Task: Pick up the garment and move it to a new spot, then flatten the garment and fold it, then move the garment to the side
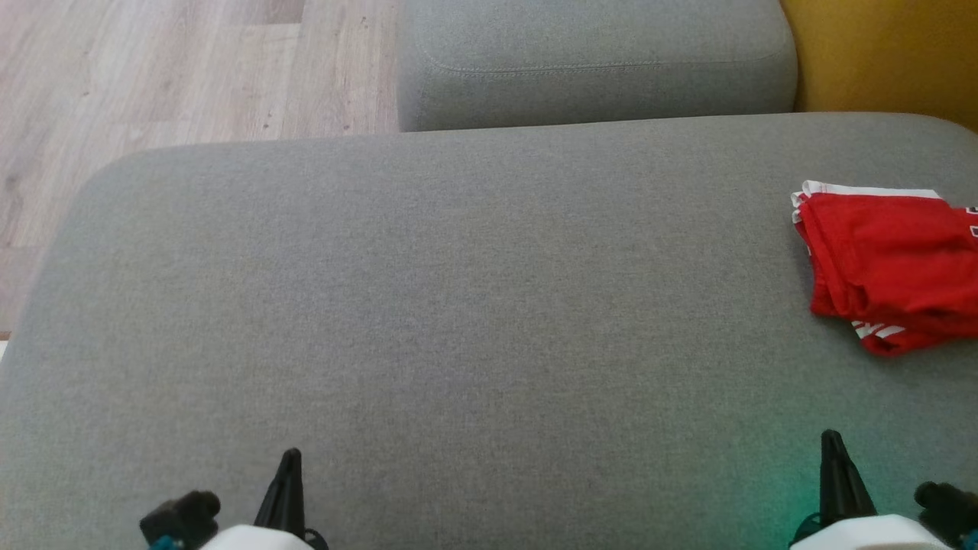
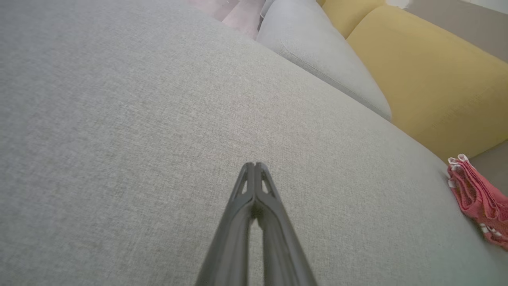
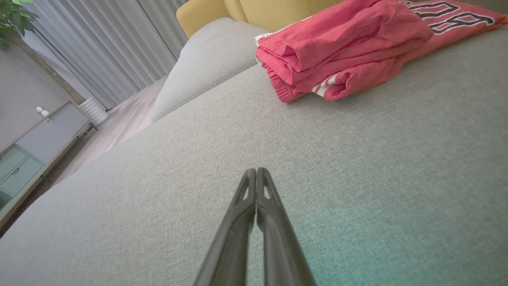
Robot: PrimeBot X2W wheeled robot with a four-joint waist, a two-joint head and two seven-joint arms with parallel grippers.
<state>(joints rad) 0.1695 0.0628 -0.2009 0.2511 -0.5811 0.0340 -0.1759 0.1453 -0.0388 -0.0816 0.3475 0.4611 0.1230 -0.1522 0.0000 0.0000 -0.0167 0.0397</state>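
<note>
At the near edge of the grey cushion [image 1: 458, 305], the left gripper [image 1: 290, 457] and right gripper [image 1: 831, 439] are waiting with jaws pressed together, holding nothing. The red garment [image 1: 890, 263] is lying farther off at the far right, ahead of the nearer right gripper, and is probably stretching rightward past the frame edge.

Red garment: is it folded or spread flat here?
Folded. The red garment lies in a compact bundle of stacked layers near the right edge of the grey cushion. Its doubled-over edges are plain in the right wrist view.
</note>
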